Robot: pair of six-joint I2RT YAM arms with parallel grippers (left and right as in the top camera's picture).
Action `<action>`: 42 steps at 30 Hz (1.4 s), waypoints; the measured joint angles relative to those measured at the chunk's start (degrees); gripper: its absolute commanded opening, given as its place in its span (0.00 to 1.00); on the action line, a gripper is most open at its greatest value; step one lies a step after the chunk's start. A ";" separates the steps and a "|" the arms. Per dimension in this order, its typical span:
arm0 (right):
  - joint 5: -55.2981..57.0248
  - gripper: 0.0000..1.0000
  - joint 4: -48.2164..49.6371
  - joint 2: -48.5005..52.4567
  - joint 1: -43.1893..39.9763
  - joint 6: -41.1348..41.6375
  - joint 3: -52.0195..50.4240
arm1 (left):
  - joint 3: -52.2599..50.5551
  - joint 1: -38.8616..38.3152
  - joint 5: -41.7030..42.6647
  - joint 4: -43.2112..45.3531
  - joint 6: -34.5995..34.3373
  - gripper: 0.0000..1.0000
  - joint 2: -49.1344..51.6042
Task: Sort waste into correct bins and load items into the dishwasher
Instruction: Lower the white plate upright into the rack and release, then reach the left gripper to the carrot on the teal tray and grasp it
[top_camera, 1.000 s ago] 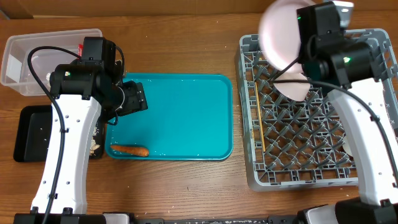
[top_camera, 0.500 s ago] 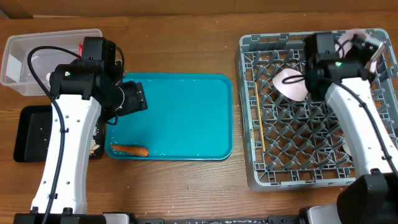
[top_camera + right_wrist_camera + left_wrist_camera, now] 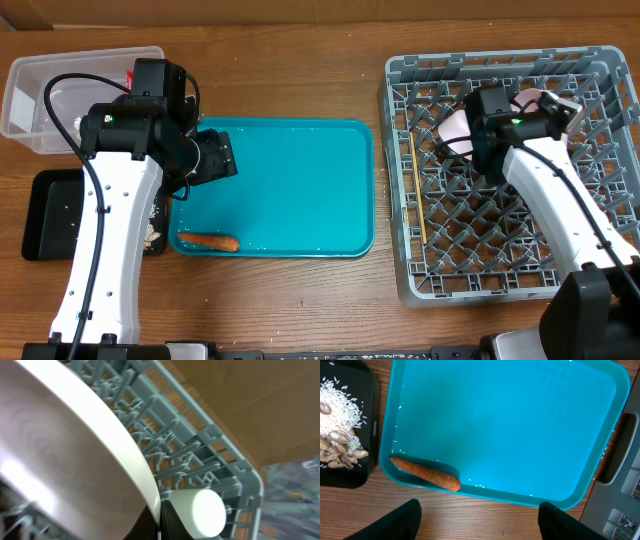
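My right gripper [image 3: 159, 521] is shut on the rim of a pale-pink bowl [image 3: 60, 445] and holds it low in the grey dish rack [image 3: 480, 270], near its far side. The bowl's edge [image 3: 537, 98] shows past the arm in the overhead view. A small white cup [image 3: 200, 512] lies in the rack right beside the fingers. Chopsticks [image 3: 417, 190] lie along the rack's left side. My left gripper [image 3: 480, 522] is open and empty above the left part of the teal tray. An orange carrot [image 3: 426, 474] lies in that tray's near-left corner [image 3: 209, 241].
The teal tray [image 3: 300, 180] sits mid-table. The black tray [image 3: 55, 215] at the left holds rice [image 3: 340, 405] and peanut scraps [image 3: 340, 452]. The clear tub [image 3: 60, 75] stands at the far left. Another pale round dish [image 3: 455, 128] stands in the rack.
My right arm has brought the pink bowl down from above the rack's far edge into the rack. The left arm and the carrot have not moved.
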 measured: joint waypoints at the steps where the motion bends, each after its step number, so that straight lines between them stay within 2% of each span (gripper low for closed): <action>1: -0.50 0.05 -0.09 0.00 0.70 0.09 0.00 | 0.00 0.00 0.00 0.00 0.00 0.79 0.00; 3: -1.18 0.09 -0.42 0.00 2.49 0.26 0.02 | 0.00 0.00 0.00 0.02 0.00 0.80 0.00; 5: -2.38 0.28 -1.51 0.00 5.14 0.63 0.22 | 0.00 0.00 0.00 0.00 0.00 0.80 0.00; 9: -4.63 0.59 -3.15 -0.02 10.93 1.20 1.70 | 0.00 0.00 0.00 -0.04 0.00 0.82 0.00; 10: -5.14 0.64 -3.28 -0.02 12.33 0.90 1.99 | 0.00 0.00 0.00 -0.07 0.00 0.84 0.00; 12: -5.84 0.70 -3.56 -0.24 13.77 1.05 2.16 | 0.00 0.00 0.00 -0.20 0.02 0.86 0.00; 19: -14.95 0.82 -2.82 -7.06 12.76 -0.52 2.99 | 0.00 0.00 0.00 -2.10 0.02 0.89 0.00; 22: -22.14 0.91 -0.37 -13.31 9.29 -4.17 4.52 | 0.00 -0.02 0.00 -2.99 -0.07 0.93 0.00; 24: -26.60 0.93 -0.17 -17.11 6.01 -6.86 5.29 | -0.46 -0.28 0.00 -3.45 -0.83 0.98 0.00; 28: -35.17 0.94 -2.14 -21.64 -3.04 -11.72 5.68 | -3.87 -0.76 0.04 -3.48 -5.99 1.00 0.00; 32: -41.38 0.96 -4.17 -20.98 -10.73 -15.39 5.68 | -10.27 -0.76 0.02 -1.29 -12.55 1.00 0.02; 37: -45.27 0.97 -4.83 -19.61 -15.17 -17.18 5.62 | -17.86 -0.70 -0.07 3.56 -19.19 1.00 0.07; 42: -46.99 0.97 -4.90 -18.99 -15.76 -17.77 5.62 | -24.44 0.90 -0.50 8.00 -24.90 1.00 0.07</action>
